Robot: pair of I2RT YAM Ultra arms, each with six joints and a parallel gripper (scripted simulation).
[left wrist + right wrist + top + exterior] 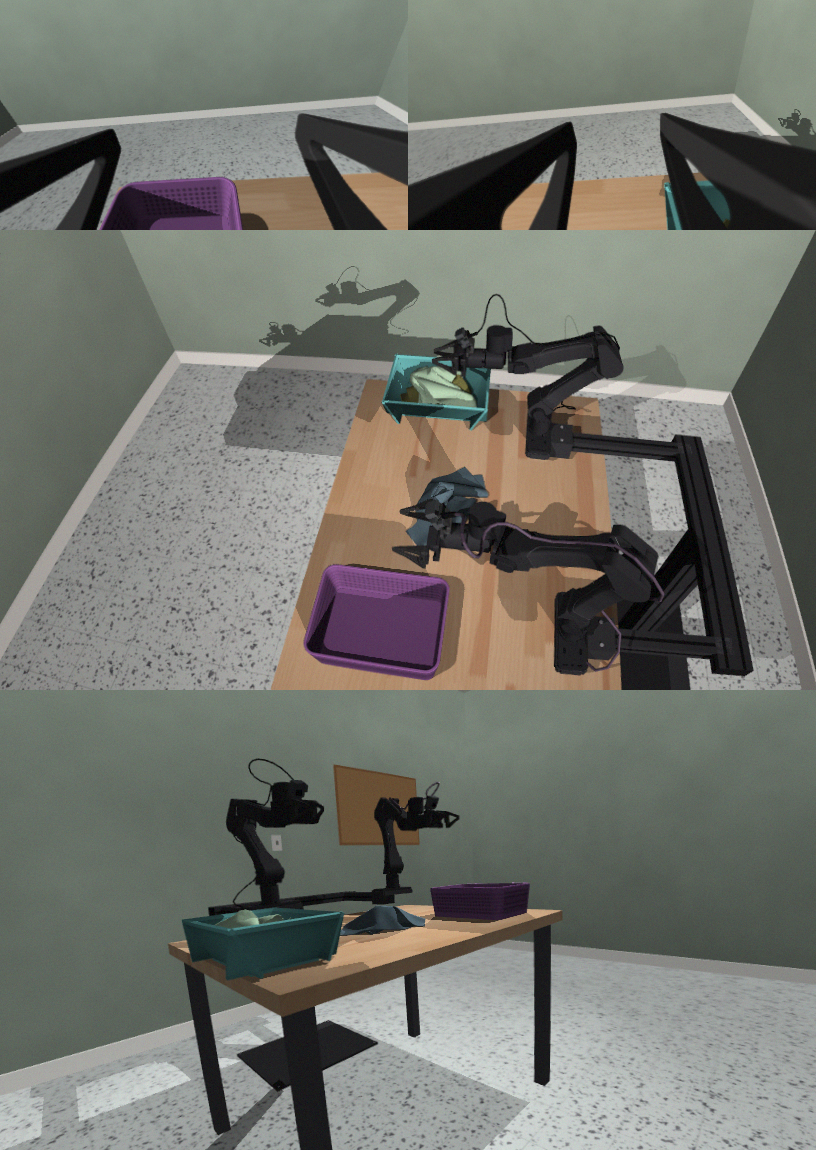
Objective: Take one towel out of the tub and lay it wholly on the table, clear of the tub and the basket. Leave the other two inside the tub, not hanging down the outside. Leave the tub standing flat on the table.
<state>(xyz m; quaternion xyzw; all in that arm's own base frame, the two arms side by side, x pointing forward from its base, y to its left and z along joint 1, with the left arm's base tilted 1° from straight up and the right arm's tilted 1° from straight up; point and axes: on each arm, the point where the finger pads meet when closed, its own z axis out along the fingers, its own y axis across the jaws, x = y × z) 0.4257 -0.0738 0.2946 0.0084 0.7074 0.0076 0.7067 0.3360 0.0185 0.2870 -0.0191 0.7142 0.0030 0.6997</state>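
A blue-grey towel [468,485] [384,919] lies crumpled on the table [514,472], between tub and basket and apart from both. The teal tub [434,411] [285,944] stands at the table's end by the wall. In it lie a pale green towel [437,388] [242,919] and a mustard one [410,395], mostly covered; neither is seen hanging outside. My left gripper [398,530] [204,132] is open and empty, high above the table near the blue-grey towel, hiding part of it in the top view. My right gripper [435,356] [616,129] is part open and empty, high above the tub.
The empty purple basket [371,666] [480,903] [229,197] stands at the other end of the table, below and beside the left gripper. A wall is close behind the tub. A black frame [714,550] carries both arms along one side.
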